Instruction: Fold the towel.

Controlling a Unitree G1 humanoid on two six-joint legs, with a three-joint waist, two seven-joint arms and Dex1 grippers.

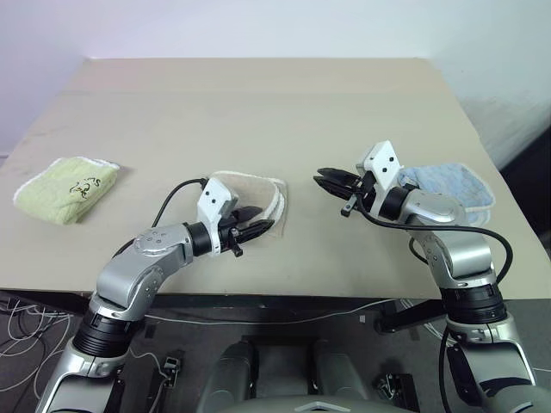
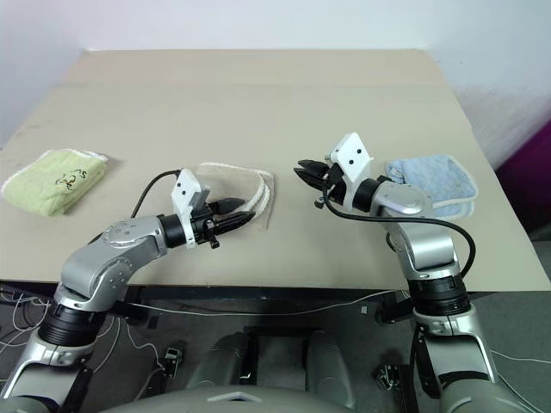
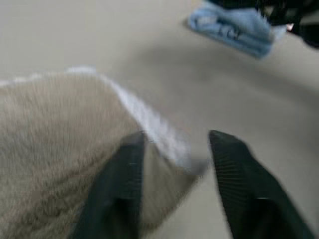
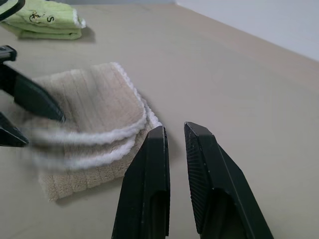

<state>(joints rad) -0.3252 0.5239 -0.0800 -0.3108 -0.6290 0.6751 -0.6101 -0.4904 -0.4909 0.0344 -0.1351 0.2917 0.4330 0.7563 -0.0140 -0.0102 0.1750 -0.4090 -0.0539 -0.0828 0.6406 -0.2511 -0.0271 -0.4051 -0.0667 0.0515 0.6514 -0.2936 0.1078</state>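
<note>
Towel [image 1: 254,200] folding looks close to finished: the beige cloth lies near the front middle of the tabletop [image 1: 258,103] as a compact stack of layers, its white corded edges lined up along the side facing the right arm. In the right wrist view those edges show as stacked curved bands, not quite flush.

The left gripper [image 1: 255,230] sits at the near edge of the bundle. Its fingers [image 3: 234,169] are parted in the left wrist view, one over the pile and the other over bare tabletop beyond the white edging, so nothing is pinched. I judge this to be the release after laying a fold over.

The right gripper [image 1: 330,180] hovers just beside the towel's edged side, apart from the cloth, pointing across toward it. Its fingers are nearly together, with only a narrow gap, and hold nothing.

A light green folded towel [image 1: 67,187] lies far on the robot's left, and a light blue folded towel [image 1: 449,191] rests behind the right wrist; both are well apart from the work.

Next likely comes lifting the left fingers free without dragging the top layer, then perhaps pressing or nudging the uneven edges so the stack sits square. Terry pile snags easily, so a straight withdrawal is safer.
</note>
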